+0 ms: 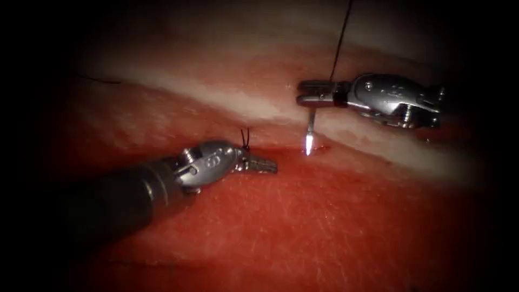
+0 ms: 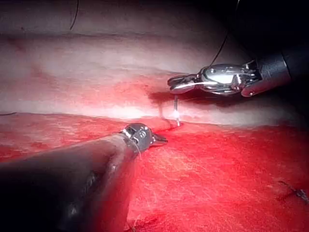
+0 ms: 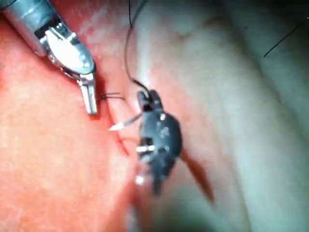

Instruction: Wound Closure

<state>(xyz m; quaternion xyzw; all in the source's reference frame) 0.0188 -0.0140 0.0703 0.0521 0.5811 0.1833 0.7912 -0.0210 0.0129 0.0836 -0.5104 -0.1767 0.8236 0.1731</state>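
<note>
Right now the needle (image 1: 310,130) hangs from the right tool (image 1: 313,93), whose jaws are clamped on it near its thread end, so most of the curve drops below the jaws and the bright tip (image 1: 308,145) sits just at the surface of the tissue (image 1: 324,227), at the right end of the cut (image 1: 286,153). Whether the tip has actually entered the tissue cannot be told; it looks to be touching or hovering just above. The thread (image 1: 340,38) runs up and away from the right tool's jaws. Left of the needle tip, the left tool (image 1: 262,164) lies low over the tissue with its jaws together on nothing, and a short pair of cut thread ends (image 1: 245,138) stands up from the cut just behind those jaws. The tissue on the near side of both tools is red. As for risk, the grip sits far back on the curve, so the needle could swivel in the right jaws if the tip meets resistance, and the point would skate along the surface. The slack thread above the jaws could also catch on the right tool's wrist.
</note>
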